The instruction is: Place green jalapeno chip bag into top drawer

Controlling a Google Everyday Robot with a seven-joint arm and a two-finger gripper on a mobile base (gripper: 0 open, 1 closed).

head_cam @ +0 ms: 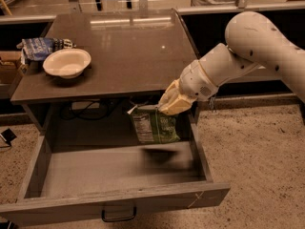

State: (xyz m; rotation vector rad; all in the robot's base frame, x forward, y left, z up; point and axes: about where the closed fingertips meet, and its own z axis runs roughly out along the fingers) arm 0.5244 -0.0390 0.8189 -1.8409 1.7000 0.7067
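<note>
Where the speckled floor shows on the right, a dark-topped desk (pixel 119 46) is seen beside it, its glossy surface filling the upper middle of the view. Below the desk's front edge the top drawer (pixel 95 171) is found open, a wide, shallow grey box with a flat floor. The white arm (pixel 248 46) is extended from the right towards the desk's front right corner. The green chip bag (pixel 155 125) is held hanging in the air above the back right part of the drawer, with its white label panel turned towards the camera. Its lower edge is kept clear of the drawer floor, where a dark shadow (pixel 159 154) is cast beneath it. The end effector (pixel 174 104) is placed just in front of the desk's front edge and is clenched on the top of the bag. A white bowl (pixel 66 63) is set near the desk's left edge, and a blue-and-white bag (pixel 40 46) is laid just behind it. A dark handle (pixel 118 217) is fixed on the drawer front.
</note>
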